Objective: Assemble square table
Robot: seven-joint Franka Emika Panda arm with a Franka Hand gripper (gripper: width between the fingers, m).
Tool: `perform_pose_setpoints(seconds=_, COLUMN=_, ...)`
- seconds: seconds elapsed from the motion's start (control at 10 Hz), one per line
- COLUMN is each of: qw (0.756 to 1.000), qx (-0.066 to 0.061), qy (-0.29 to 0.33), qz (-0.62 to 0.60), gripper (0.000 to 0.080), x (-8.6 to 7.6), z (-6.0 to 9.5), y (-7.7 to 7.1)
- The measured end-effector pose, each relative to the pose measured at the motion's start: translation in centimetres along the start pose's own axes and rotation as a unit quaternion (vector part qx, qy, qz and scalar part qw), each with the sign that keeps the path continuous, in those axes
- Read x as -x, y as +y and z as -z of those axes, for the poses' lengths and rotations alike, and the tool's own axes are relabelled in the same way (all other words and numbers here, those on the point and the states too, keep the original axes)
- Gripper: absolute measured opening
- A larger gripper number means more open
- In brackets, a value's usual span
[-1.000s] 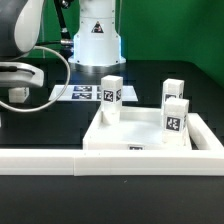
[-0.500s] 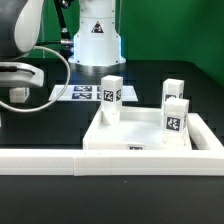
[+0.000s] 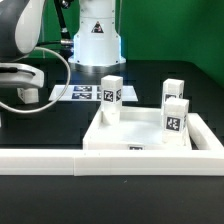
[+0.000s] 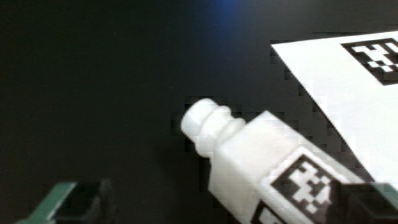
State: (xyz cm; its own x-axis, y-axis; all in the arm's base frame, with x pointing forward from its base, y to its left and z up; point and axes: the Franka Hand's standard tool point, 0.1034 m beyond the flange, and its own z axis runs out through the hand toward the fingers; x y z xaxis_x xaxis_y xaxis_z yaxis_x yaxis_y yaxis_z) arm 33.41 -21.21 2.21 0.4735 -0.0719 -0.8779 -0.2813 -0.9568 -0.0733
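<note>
White slab (image 3: 135,138) under white legs (image 3: 111,98) bearing black-and-white tags. White rail (image 3: 60,160) on black table (image 3: 45,125). White marker board (image 4: 347,65), black-and-white tags; white tagged leg (image 4: 267,150) near it.

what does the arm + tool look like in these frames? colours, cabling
Exterior view: the arm is a rounded shell, white with dark grey-black sections, at that view's left edge. A pale grey cable loops off it. The tool is a white body with dark fingers. The white base behind carries a small dark triangle mark. Wrist view shows a dark green-tinged finger.
</note>
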Motion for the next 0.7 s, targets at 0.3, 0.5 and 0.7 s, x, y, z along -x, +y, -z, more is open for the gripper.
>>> perform_pose_setpoints(seconds=0.3, qw=1.0, qx=-0.001, qy=-0.002, qz=-0.001, gripper=0.0647, x=0.02, z=-0.12, y=0.01)
perform_pose_setpoints(seconds=0.5, qw=1.0, qx=-0.002, qy=-0.007, qz=-0.007, gripper=0.0649, x=0.11, z=-0.28, y=-0.02)
perform_pose_setpoints(seconds=0.7, qw=1.0, qx=-0.002, qy=-0.007, qz=-0.008, gripper=0.0649, x=0.12, z=-0.29, y=-0.03)
